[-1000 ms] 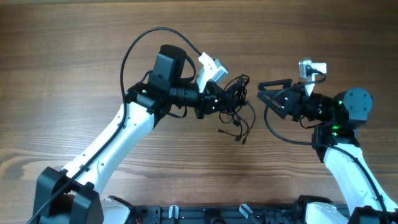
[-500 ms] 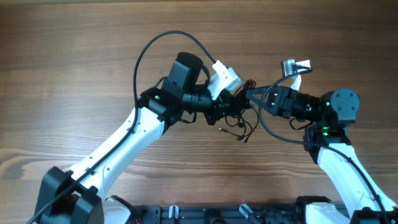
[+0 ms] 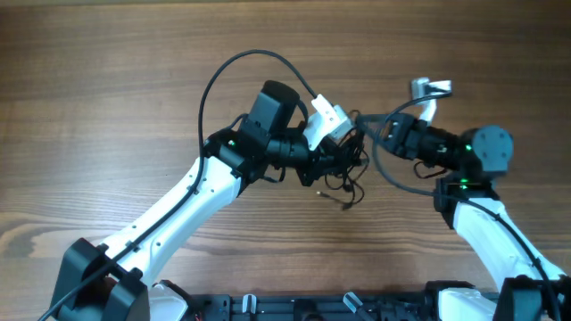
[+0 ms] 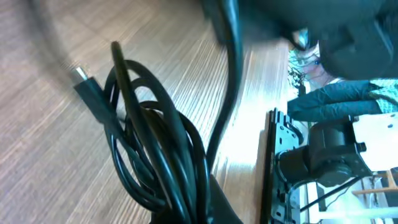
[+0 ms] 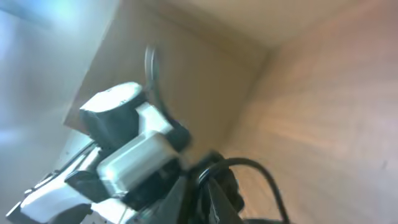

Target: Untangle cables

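The cables [image 3: 344, 175] are a small black knotted bundle hanging between my two grippers just right of the table's middle. A few loose ends with plugs dangle toward the front [image 3: 346, 201]. My left gripper [image 3: 335, 153] is shut on the bundle from the left. In the left wrist view the looped cords [image 4: 155, 143] run down into its jaws [image 4: 204, 210], and one plug end [image 4: 84, 84] sticks out. My right gripper [image 3: 364, 134] reaches in from the right, its jaws [image 5: 199, 192] closed tight around a strand [image 5: 249, 163] of the bundle.
The left arm's thick black cable [image 3: 214, 85] arcs over the table behind it. The right arm's own cable [image 3: 393, 183] loops below its wrist. A black base rail [image 3: 312, 308] runs along the front edge. The table top [image 3: 107, 107] is wood.
Both arms moved toward each other, the left carrying the bundle to the right. The right gripper went from open beside the cables to closed on a strand.
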{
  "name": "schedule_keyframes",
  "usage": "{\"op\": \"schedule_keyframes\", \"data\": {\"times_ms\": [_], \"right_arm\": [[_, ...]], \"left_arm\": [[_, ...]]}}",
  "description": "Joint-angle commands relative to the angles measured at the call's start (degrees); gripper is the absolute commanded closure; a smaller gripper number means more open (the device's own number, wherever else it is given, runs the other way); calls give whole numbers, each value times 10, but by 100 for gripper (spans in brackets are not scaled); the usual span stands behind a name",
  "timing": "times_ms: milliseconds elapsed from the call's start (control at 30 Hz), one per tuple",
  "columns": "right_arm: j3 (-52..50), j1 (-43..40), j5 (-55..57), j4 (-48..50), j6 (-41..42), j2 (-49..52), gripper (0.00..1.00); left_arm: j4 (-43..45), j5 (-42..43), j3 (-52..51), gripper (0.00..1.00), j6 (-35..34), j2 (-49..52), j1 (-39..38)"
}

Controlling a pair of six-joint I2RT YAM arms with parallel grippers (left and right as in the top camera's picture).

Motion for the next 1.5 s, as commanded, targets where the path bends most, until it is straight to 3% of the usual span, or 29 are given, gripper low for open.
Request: {"op": "schedule_keyframes", "data": {"times_ms": [0,200,367,433,533,767,1300,1467], "right_arm": [[7,-48,38,84,85,4,89],[8,-98,40,119,94,4,89],[8,-104,-28,93,0,4,69],[7,-104,-83,80,-49,4,69],[7,-101,-121,73,-16,4,69],[7,-78,-126,-118,3,4,68],[7,14,-31,-142,19,4,62],[7,24,49,-141,19,5,68]], "left_arm": [[-29,16,4,96,11,1,-6],[-35,16,4,96,11,1,-9],[-31,16,4,96,11,1,-8],[-27,16,4,96,11,1,-7],[-22,15,4,96,18,1,-7],[-8,15,4,96,42,1,-7],[-4,-19,4,96,43,1,-16],[-4,-19,4,96,44,1,-31]]}}
